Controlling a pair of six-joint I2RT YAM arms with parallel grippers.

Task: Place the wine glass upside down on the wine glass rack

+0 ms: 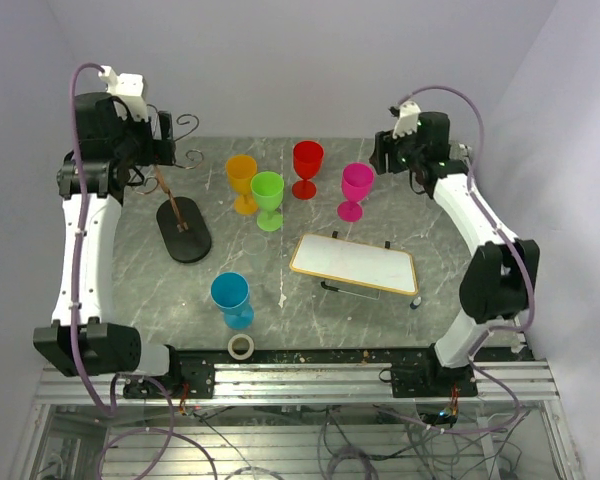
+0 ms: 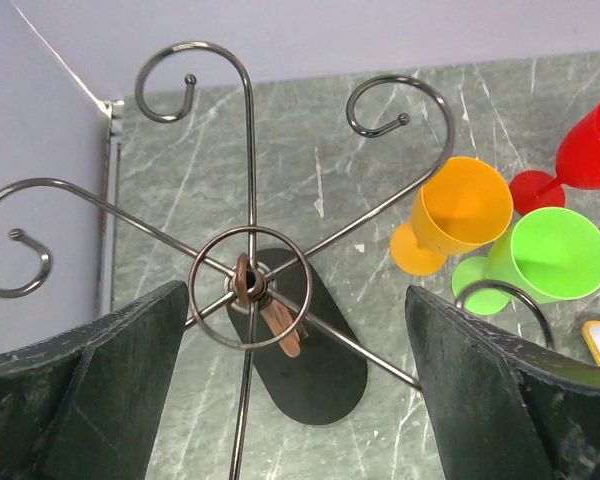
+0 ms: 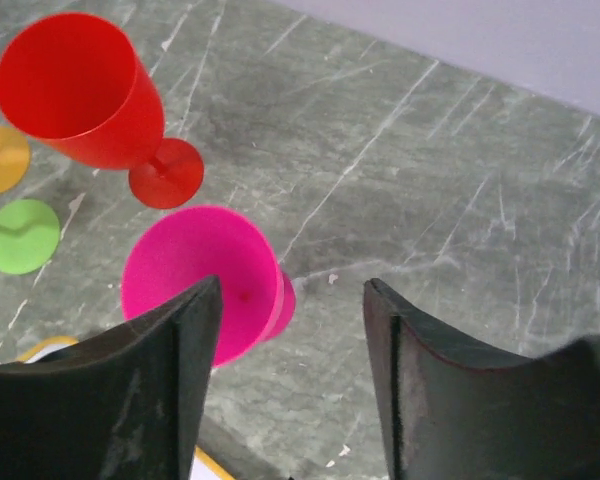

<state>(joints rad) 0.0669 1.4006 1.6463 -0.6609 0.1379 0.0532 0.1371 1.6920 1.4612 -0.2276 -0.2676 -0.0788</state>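
Note:
The wine glass rack (image 1: pixel 188 238) stands at the left on its black oval base, its scroll arms up by my left gripper (image 1: pixel 166 150). In the left wrist view I look straight down on the rack's hub (image 2: pixel 248 285); my left gripper (image 2: pixel 295 385) is open and empty above it. Several plastic wine glasses stand upright: orange (image 1: pixel 242 180), green (image 1: pixel 268 198), red (image 1: pixel 307 167), pink (image 1: pixel 356 188) and blue (image 1: pixel 232 298). My right gripper (image 1: pixel 387 155) is open and empty, high, just right of the pink glass (image 3: pixel 195 275), as the right wrist view (image 3: pixel 292 330) shows.
A white board with a yellow-tan frame (image 1: pixel 354 264) lies right of centre on small black feet. A roll of tape (image 1: pixel 241 346) lies at the near edge below the blue glass. Walls close in at the back and on both sides.

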